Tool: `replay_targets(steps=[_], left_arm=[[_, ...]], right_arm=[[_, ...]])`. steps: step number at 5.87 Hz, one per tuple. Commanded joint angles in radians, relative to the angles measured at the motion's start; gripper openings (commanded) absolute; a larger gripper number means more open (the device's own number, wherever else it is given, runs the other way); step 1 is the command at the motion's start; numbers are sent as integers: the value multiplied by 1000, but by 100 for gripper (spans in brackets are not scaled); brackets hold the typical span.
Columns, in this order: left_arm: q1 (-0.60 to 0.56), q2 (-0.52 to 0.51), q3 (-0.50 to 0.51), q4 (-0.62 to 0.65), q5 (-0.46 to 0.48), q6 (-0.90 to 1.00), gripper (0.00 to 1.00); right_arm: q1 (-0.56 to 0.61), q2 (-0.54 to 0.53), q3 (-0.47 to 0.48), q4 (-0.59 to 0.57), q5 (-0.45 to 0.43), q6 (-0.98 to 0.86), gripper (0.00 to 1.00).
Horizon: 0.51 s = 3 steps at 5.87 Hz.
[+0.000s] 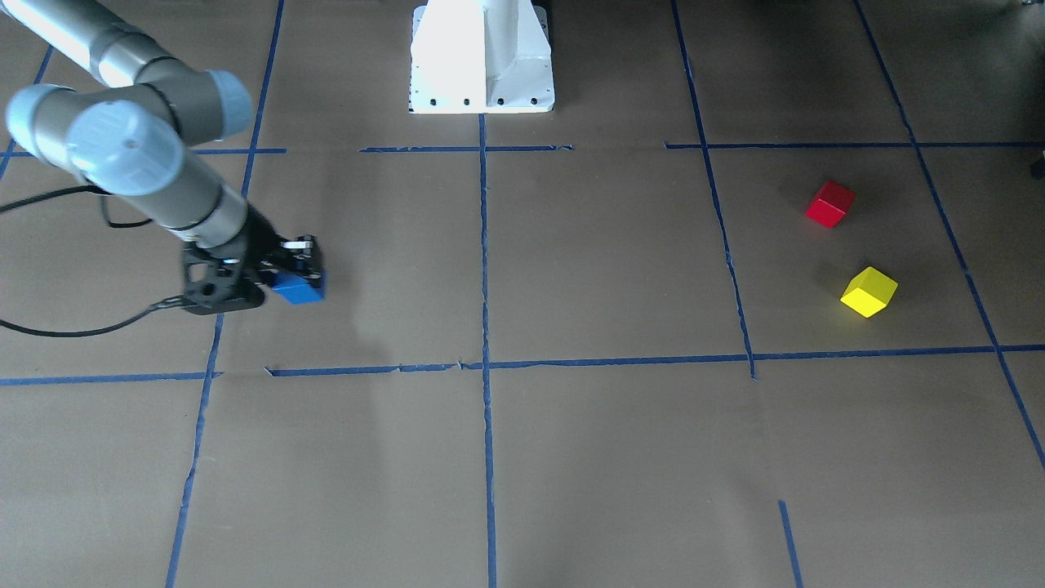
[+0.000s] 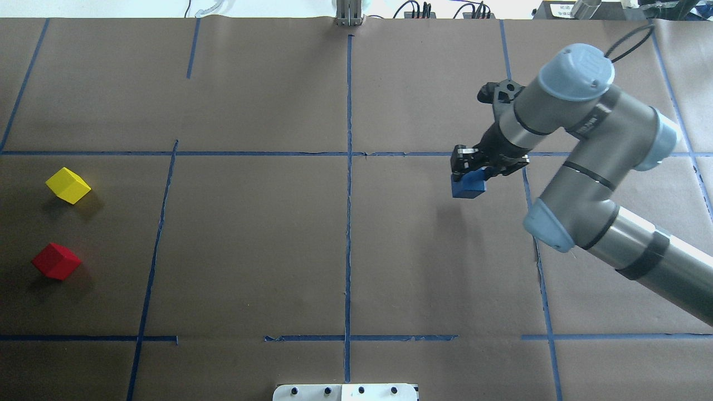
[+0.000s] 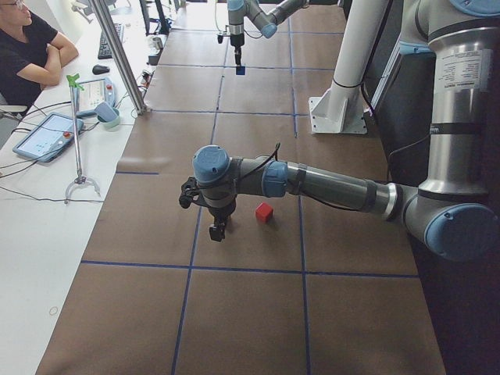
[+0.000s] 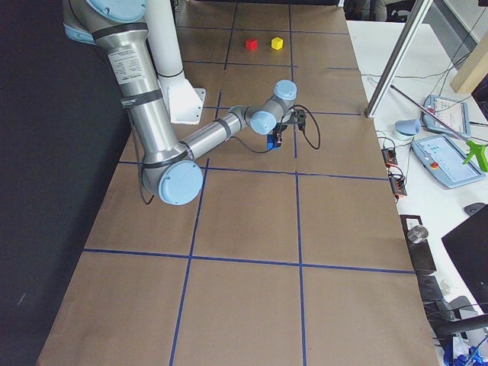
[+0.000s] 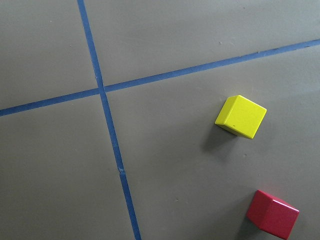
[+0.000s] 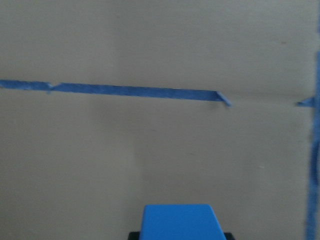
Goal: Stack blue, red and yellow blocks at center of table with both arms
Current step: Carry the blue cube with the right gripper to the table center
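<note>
My right gripper (image 2: pixel 467 171) is shut on the blue block (image 2: pixel 468 185) and holds it above the table, right of centre in the overhead view; the block also shows in the front view (image 1: pixel 299 287) and at the bottom of the right wrist view (image 6: pixel 180 222). The red block (image 2: pixel 55 260) and the yellow block (image 2: pixel 68 185) lie apart at the table's far left, and both show in the left wrist view, yellow (image 5: pixel 241 116) and red (image 5: pixel 272 213). My left gripper (image 3: pixel 216 232) hangs over that area beside the red block (image 3: pixel 264 212); it is open.
Brown paper with blue tape lines (image 2: pixel 348 167) covers the table. The robot's white base (image 1: pixel 482 57) stands at the table's robot-side edge. An operator (image 3: pixel 27 47), tablets and a stand sit on a white side table beyond the far edge.
</note>
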State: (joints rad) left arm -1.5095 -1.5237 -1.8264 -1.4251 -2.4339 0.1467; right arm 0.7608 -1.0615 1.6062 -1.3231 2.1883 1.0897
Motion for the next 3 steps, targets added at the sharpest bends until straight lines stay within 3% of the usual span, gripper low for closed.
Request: replay_targets(steps=[1, 3], left_arm=[[0, 0, -2, 0, -1, -1, 100], [0, 0, -11, 0, -1, -2, 100]], right_arm=[[-72, 208, -145, -31, -77, 140, 0], [-135, 326, -251, -64, -152, 226, 0]])
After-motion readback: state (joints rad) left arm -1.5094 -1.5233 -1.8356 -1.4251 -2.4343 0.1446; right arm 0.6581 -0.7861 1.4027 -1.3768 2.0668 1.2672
